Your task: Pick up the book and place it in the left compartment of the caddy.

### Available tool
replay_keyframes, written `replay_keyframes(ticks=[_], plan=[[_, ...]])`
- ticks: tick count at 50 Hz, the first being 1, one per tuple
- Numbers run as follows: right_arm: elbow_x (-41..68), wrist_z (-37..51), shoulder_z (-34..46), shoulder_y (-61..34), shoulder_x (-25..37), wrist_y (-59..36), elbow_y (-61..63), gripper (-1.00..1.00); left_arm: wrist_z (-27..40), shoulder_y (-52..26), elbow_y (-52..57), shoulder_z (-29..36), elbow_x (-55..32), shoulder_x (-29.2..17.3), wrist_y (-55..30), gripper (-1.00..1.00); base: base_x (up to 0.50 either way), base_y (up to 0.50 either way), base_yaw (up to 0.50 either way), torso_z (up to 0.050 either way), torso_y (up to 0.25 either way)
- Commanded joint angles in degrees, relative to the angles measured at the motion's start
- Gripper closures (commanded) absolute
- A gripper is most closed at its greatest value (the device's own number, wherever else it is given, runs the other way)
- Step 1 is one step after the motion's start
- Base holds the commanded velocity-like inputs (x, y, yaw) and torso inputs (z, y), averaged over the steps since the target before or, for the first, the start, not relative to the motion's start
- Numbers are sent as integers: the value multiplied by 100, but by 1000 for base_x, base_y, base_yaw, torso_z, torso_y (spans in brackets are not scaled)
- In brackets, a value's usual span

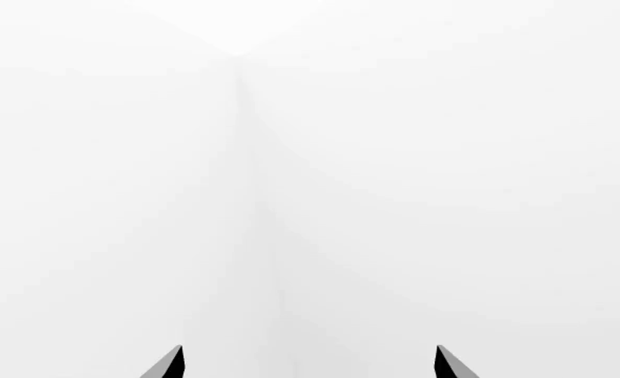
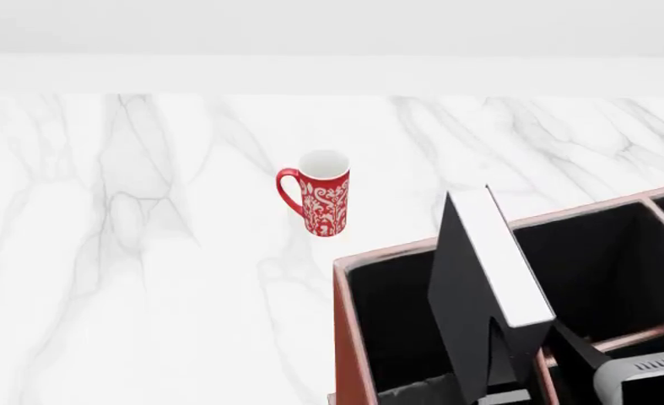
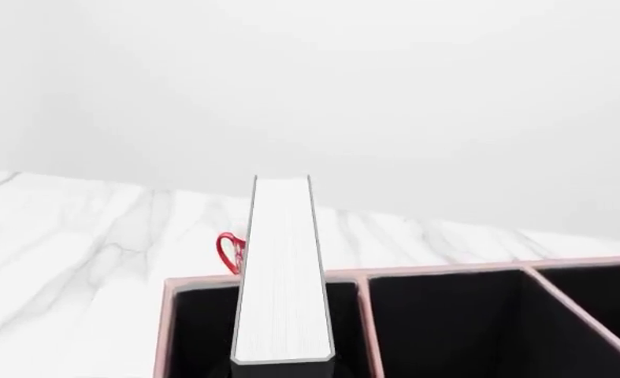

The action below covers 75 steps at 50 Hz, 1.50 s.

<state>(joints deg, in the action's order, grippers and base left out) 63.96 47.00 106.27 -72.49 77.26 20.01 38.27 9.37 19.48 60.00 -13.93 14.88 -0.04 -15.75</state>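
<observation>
The black book [image 2: 466, 295], white page edge [image 2: 510, 253] up, stands tilted over the caddy [image 2: 348, 337]. Its lower end is above the left compartment [image 2: 394, 321]. My right gripper [image 2: 529, 359] is shut on the book's near lower end. In the right wrist view the book [image 3: 284, 276] runs away from the camera above the left compartment [image 3: 199, 335], between the caddy's outer wall [image 3: 165, 331] and a pale-rimmed divider [image 3: 365, 323]; the fingers are hidden under it. My left gripper [image 1: 310, 364] is open and empty, facing a white wall, and is out of the head view.
A red patterned mug [image 2: 322, 196] stands on the white marble counter [image 2: 140, 253] behind and left of the caddy; its handle shows in the right wrist view [image 3: 228, 252]. Two shorter black-lined sections [image 2: 613, 261] lie right of the book. A white wall bounds the counter's far edge.
</observation>
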Motion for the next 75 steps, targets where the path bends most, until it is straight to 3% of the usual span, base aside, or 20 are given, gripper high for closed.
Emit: replay_keyframes(ticks=[1,35,75], plan=[[-199,-20,-269,-463,38,-3,68,100,12,17,0,-4,-4,0,15,-100,0,0,0,0,0],[264,-109,-121,-370,-307,-610,-210,100,-1,-12,0,12,12,0,-16,-100,0,0,0,0,1],[249,-142,-53,128,-907,-329,-916,100,6,-17,0,42,39,0,-31,-100,0,0,0,0,1]])
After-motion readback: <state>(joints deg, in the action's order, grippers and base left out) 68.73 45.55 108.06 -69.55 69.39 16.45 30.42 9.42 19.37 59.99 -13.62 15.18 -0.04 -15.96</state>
